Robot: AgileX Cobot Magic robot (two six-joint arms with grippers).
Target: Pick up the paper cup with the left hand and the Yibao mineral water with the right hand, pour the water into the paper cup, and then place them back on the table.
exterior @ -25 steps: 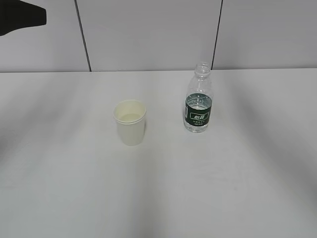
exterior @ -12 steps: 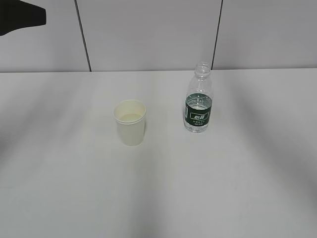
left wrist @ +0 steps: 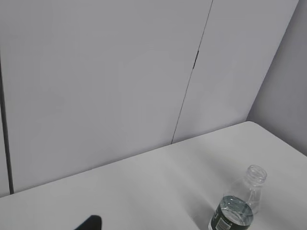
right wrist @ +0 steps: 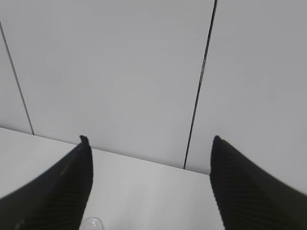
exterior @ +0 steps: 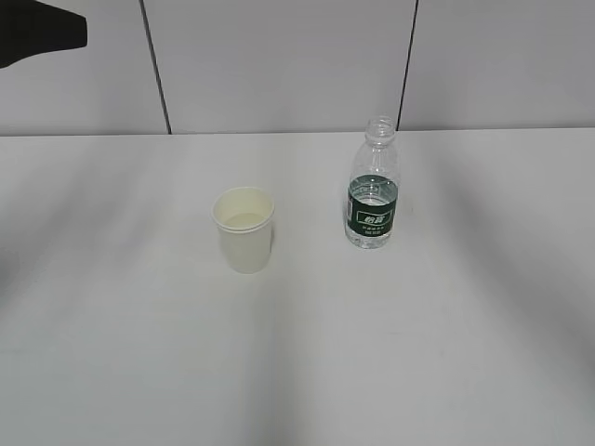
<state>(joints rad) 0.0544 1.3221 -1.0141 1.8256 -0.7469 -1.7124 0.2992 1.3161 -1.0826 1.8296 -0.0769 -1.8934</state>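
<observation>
Cream-white, the paper cup stands upright on the white table, left of the Yibao mineral water, the two apart. The capless bottle is upright too, part full. The right hand hangs clear of the bottle with its fingers spread wide and nothing between them. Of the left hand only a dark fingertip shows, well left of the bottle; it stands open, holding nothing.

cream cup, green-label bottle, white table
</observation>
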